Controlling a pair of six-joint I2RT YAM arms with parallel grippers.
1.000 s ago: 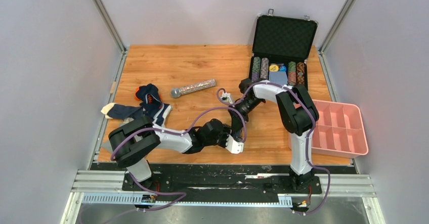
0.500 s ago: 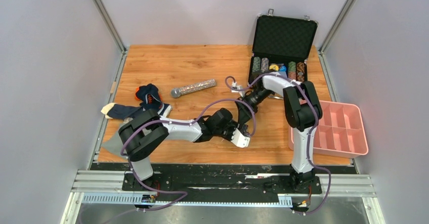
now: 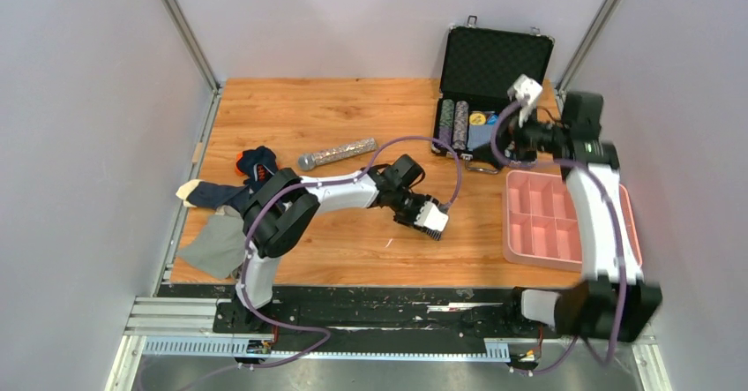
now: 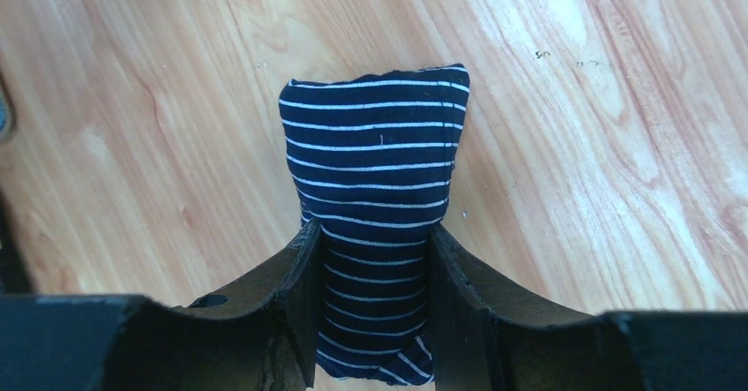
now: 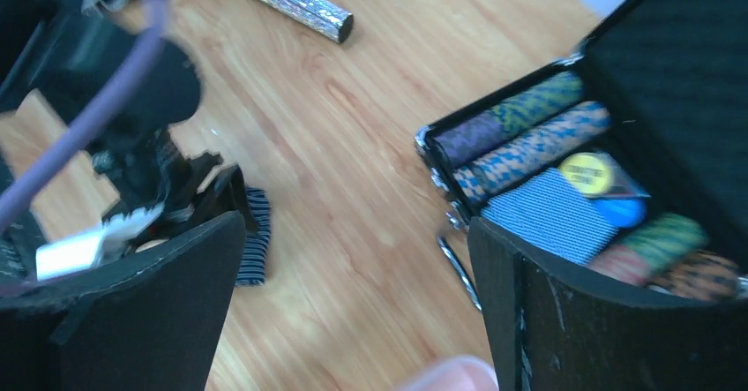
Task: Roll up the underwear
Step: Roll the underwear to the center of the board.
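Note:
A rolled navy underwear with thin white stripes (image 4: 375,166) lies on the wooden table, and my left gripper (image 4: 375,259) is shut on its near half. From the right wrist view a striped edge of the underwear (image 5: 254,251) shows beside the left gripper (image 5: 216,201). In the top view the left gripper (image 3: 415,207) covers that roll. A second, plain navy underwear with an orange patch (image 3: 258,166) lies crumpled at the table's left edge. My right gripper (image 3: 520,139) hangs raised near the chip case, open and holding nothing (image 5: 353,294).
A grey cloth (image 3: 216,245) lies at the front left. A glittery silver microphone (image 3: 337,154) lies mid-table. An open black case of poker chips (image 3: 494,73) stands at the back right. A pink divided tray (image 3: 564,219) sits at the right edge.
My right gripper opened wide and its arm swung up and away from the middle to the back right. My left gripper stayed shut on the striped roll and shifted right and slightly back.

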